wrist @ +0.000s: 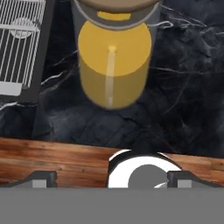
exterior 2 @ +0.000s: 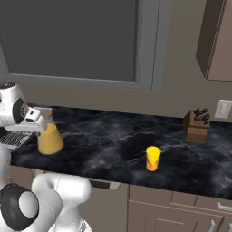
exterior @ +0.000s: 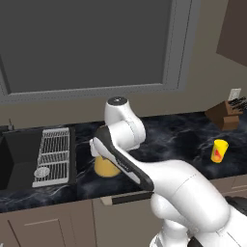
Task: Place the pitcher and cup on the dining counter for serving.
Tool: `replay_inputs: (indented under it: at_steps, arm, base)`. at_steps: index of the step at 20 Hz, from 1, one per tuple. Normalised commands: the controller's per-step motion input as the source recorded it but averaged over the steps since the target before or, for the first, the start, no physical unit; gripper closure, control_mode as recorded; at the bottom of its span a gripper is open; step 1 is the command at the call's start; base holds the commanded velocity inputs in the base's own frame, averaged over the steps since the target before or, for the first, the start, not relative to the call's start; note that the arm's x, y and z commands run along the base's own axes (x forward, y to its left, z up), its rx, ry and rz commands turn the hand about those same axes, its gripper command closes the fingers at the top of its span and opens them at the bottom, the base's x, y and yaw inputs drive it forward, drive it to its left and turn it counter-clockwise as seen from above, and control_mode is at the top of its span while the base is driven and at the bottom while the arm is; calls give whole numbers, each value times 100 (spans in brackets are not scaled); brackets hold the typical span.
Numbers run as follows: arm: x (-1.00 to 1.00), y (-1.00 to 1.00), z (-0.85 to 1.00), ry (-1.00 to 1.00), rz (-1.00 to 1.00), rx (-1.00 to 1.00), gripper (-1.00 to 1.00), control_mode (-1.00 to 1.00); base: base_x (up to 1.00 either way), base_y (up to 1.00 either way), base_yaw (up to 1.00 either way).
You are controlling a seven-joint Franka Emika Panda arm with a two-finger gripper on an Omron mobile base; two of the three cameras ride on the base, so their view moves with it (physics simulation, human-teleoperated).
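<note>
The pitcher [wrist: 113, 65] stands upright on the black counter [exterior 2: 113, 140] beside the sink [exterior: 19, 154], straight ahead of and below the gripper [wrist: 111, 178], whose jaws are wide apart and empty. The cup [exterior 2: 153, 158] sits well off to the right. No writing is readable.

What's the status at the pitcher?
End effector open, beside pitcher, nothing held. Pitcher upright on sink counter. Cup well apart. Nothing in the way.
</note>
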Motion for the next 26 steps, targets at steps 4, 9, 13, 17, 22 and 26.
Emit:
replay_inputs:
  at_steps: [4, 9, 13, 17, 22, 26]
  arm:
    - [37, 0, -18, 0, 0, 0, -100, -100]
    - [41, 0, -22, 0, 0, 0, -100, -100]
    - [41, 0, -26, -4, 0, -2, -100, -100]
    - [37, 0, -29, -6, 0, -1, -100, -100]
    - [35, 9, -32, -10, 0, 0, 100, -100]
    - [37, 10, -32, -12, 0, 0, 100, -100]
  base:
    - [0, 0, 0]
    - [0, 0, 0]
    - [0, 0, 0]
    - [0, 0, 0]
    - [0, 0, 0]
    - [0, 0, 0]
